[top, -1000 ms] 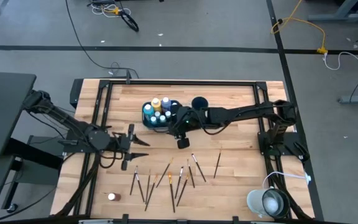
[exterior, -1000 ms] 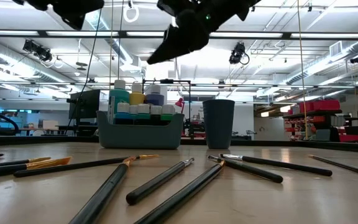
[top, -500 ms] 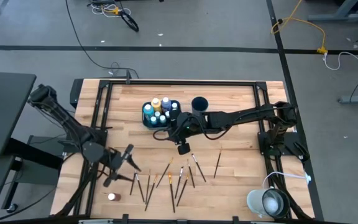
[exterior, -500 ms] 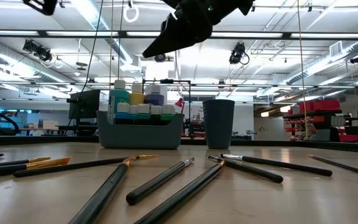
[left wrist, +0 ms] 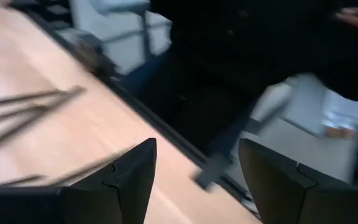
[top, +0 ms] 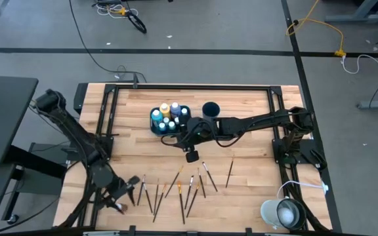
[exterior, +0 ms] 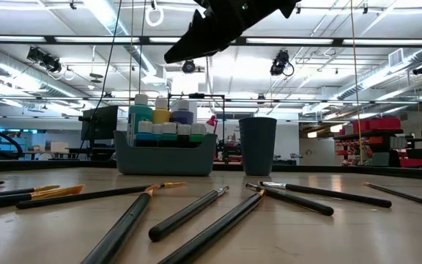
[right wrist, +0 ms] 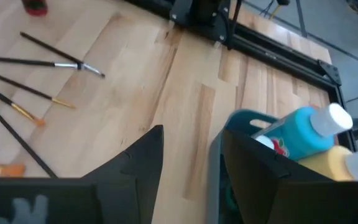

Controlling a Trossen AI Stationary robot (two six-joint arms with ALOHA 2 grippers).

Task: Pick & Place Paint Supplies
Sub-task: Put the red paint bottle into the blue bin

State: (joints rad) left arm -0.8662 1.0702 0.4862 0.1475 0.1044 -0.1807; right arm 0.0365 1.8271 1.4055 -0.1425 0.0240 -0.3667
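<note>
My left gripper (top: 125,195) hangs open and empty near the table's front left corner, just beside a lone paint bottle (top: 118,207). My right gripper (top: 174,137) hovers open, holding nothing, by the teal tray (top: 154,124) of paint bottles (top: 166,109). Paintbrushes (top: 180,187) lie scattered along the front.

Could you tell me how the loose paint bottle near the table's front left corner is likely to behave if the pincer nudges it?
The small bottle seems to stand upright alone on bare wood, so a high push would probably tip it. Being round, it would likely roll afterwards. The open left pincer hovers beside it.
</note>
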